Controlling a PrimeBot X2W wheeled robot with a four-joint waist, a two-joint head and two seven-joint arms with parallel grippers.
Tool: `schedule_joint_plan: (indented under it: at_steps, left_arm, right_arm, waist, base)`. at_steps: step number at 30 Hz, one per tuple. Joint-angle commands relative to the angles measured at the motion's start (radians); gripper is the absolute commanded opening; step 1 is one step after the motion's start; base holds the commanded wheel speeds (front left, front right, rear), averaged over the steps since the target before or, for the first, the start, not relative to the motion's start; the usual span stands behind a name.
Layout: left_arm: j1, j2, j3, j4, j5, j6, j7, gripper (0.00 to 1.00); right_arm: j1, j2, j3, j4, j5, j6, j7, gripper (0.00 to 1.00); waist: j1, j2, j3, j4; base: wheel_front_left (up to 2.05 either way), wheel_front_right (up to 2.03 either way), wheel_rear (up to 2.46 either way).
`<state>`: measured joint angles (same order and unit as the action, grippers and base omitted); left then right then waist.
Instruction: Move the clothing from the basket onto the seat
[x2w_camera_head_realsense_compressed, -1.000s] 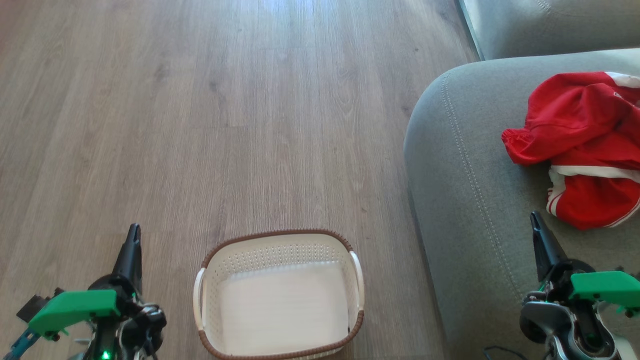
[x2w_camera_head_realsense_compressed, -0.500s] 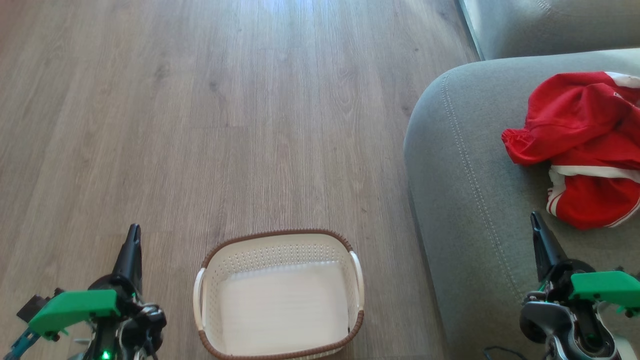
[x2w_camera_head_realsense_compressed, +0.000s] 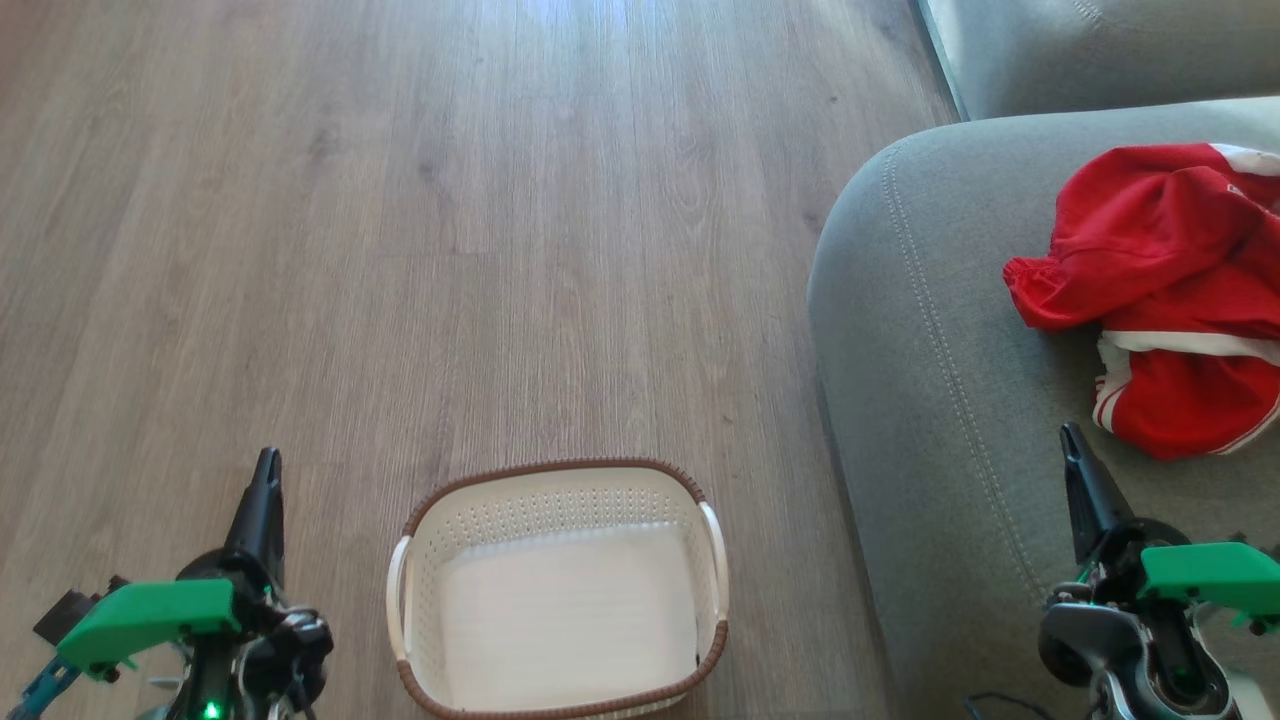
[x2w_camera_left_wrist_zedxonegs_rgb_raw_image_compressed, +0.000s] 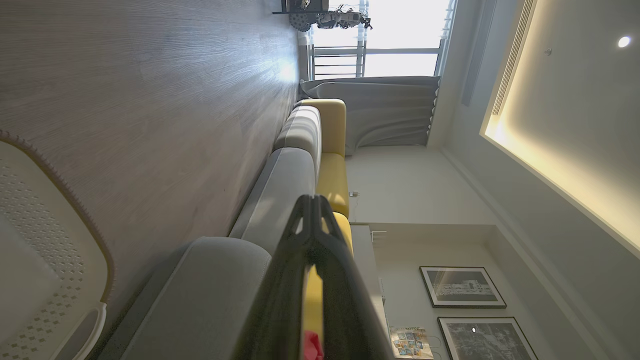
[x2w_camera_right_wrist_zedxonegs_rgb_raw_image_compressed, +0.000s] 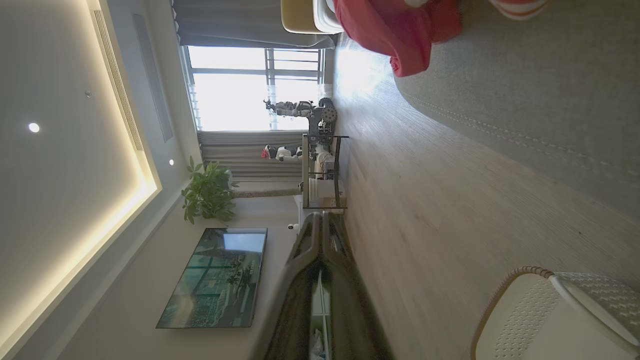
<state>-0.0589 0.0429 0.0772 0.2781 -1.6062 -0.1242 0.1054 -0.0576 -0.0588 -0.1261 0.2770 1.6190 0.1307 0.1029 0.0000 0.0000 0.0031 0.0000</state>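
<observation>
The red clothing (x2w_camera_head_realsense_compressed: 1165, 290) lies bunched on the grey seat (x2w_camera_head_realsense_compressed: 930, 400) just ahead of the right tool (x2w_camera_head_realsense_compressed: 1072, 438), its far side cut off at the frame's edge and any print lost in the folds. The cream basket (x2w_camera_head_realsense_compressed: 560, 468) stands between the two tools on the wood floor (x2w_camera_head_realsense_compressed: 450, 250), its near rim cropped. The left tool (x2w_camera_head_realsense_compressed: 266, 465) and the right one both have their fingers pressed together.
</observation>
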Motion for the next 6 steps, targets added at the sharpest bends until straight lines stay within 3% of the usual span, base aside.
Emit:
schedule_joint_plan:
  at_steps: [1, 6]
  left_arm:
    - [-0.049, 0.007, 0.037, -0.033, -0.002, -0.007, 0.008, 0.0]
    - [-0.049, 0.007, 0.037, -0.033, -0.002, -0.007, 0.008, 0.0]
  right_arm:
    - [-0.05, 0.005, 0.016, -0.032, -0.007, 0.0, 0.007, 0.0]
    - [-0.05, 0.006, 0.016, -0.032, -0.008, 0.0, 0.008, 0.0]
  waist:
    - [0.0, 0.0, 0.0, 0.0]
    - [0.0, 0.0, 0.0, 0.0]
  base:
    - [0.0, 0.0, 0.0]
    - [0.0, 0.0, 0.0]
